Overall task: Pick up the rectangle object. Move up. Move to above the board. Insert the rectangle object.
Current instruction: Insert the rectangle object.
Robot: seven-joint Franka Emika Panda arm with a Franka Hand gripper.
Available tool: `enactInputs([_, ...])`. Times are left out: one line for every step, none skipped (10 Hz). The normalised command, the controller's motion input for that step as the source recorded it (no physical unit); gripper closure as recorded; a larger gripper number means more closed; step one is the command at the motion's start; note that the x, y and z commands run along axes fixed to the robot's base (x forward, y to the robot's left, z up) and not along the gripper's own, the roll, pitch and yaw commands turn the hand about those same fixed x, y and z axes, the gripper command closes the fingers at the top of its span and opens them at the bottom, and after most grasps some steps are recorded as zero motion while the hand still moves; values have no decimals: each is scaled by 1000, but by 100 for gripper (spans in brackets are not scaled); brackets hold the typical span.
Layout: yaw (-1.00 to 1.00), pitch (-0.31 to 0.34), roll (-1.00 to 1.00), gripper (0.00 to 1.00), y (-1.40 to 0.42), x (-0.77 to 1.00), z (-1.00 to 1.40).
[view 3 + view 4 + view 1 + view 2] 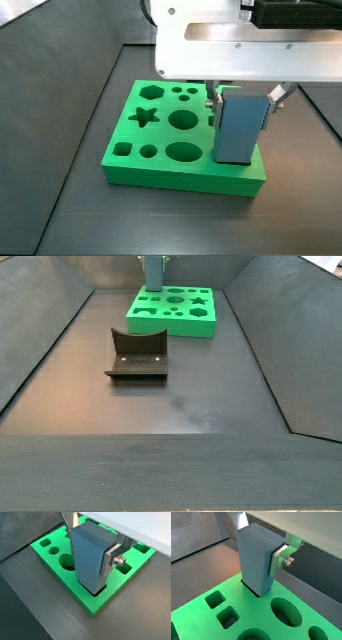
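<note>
On the dark floor of the walled work area, the fixture (138,354) stands at the left in a side view, a dark L-shaped bracket on its base plate, well apart from the action beyond it. Farther back sits the board (174,318), a bright green slab; in a side view its star (144,117), hexagon and round holes (185,153) lie open across its left and middle (127,170).

At the board's right edge the rectangle object (237,128) stands upright, its lower end sunk into a rectangular slot near the corner while most of its blue-grey length rises well above the green surface. Both wrist views show the block's foot (92,586) inside the dark slot, with a thin gap visible along one side (254,589).

The gripper (243,93) hangs from the white arm housing directly above, its claw closed narrowly on the block's upper part. One silver finger (112,556) with its screw presses flat against the block's face, seen again in a wrist view (282,556); the opposite finger (69,523) shows only partly behind the block. In the distant side view the block (154,272) reads as a slim grey post over the board's far corner.
</note>
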Motion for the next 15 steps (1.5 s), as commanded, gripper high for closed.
enactInputs([-17,-39,-10,100,0,0,-74])
enactInputs([0,-21,0,100,0,0,-89])
enactInputs([-46,-60,-1,100,0,0,-180])
enactInputs([-123,-99,-23,100,0,0,-283])
enactInputs([-131,-91,-20,100,0,0,-286])
enactInputs([-143,-91,0,100,0,0,-349])
enactInputs([-234,-111,0,100,0,0,-374])
enactInputs([-231,-64,-13,100,0,17,-163])
enactInputs([-109,0,-13,100,0,0,0])
enactInputs([-57,0,-20,100,0,0,0])
enactInputs([-37,0,-11,100,0,0,0])
enactInputs([0,0,-9,100,0,3,0])
enactInputs([206,0,0,100,-3,109,0])
enactInputs([340,0,0,100,0,100,-40])
enactInputs([337,0,0,100,0,66,-49])
